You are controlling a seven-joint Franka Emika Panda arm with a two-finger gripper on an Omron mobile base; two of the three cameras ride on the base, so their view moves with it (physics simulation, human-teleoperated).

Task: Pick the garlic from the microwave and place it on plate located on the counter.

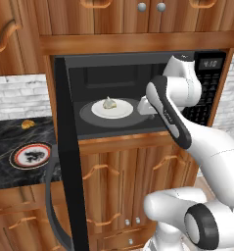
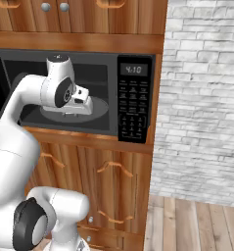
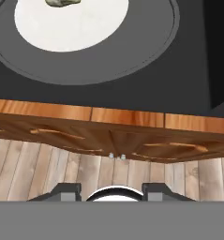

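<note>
The garlic (image 1: 109, 103) is a small cream bulb lying on a plain white plate (image 1: 119, 111) inside the open microwave (image 1: 138, 68). In the hand view the garlic (image 3: 62, 3) sits at the top edge, on the white plate (image 3: 71, 26). My gripper (image 1: 142, 107) hovers at the front right of the microwave's opening, to the right of the garlic and apart from it. My gripper (image 3: 112, 191) is open, its tips wide apart with nothing between them. The red-and-black rimmed plate (image 1: 30, 156) rests on the black marble counter (image 1: 6, 137) at the left.
The microwave's black door (image 1: 69, 162) stands swung open between the counter and the cavity. A small orange-yellow lump (image 1: 27, 124) lies at the back of the counter. The keypad (image 2: 133, 110) is to the right of the cavity, with a brick wall (image 2: 201, 98) beyond it.
</note>
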